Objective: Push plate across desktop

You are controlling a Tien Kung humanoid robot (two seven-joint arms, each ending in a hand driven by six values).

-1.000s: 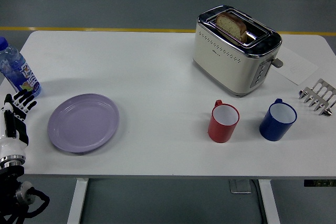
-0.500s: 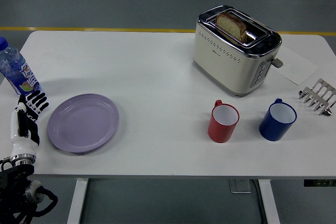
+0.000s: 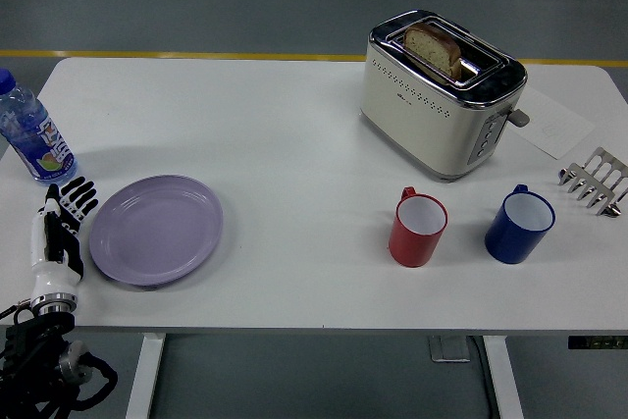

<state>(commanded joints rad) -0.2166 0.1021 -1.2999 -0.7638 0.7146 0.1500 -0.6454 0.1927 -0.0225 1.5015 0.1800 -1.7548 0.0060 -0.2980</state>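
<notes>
A pale purple plate (image 3: 156, 230) lies flat on the white table (image 3: 294, 144) at the front left. My left hand (image 3: 64, 213) stands just to the left of the plate's rim, its fingers straight and spread, holding nothing. A narrow gap shows between the fingertips and the plate edge. My right arm is out of the picture.
A water bottle (image 3: 28, 130) stands behind the left hand near the table's left edge. A toaster (image 3: 438, 93) with a bread slice is at the back right; a red mug (image 3: 417, 229), a blue mug (image 3: 518, 226) and a metal rack (image 3: 594, 182) stand to the right.
My left hand has moved right and down toward the table, from the left edge to close beside the plate. The plate has not moved.
</notes>
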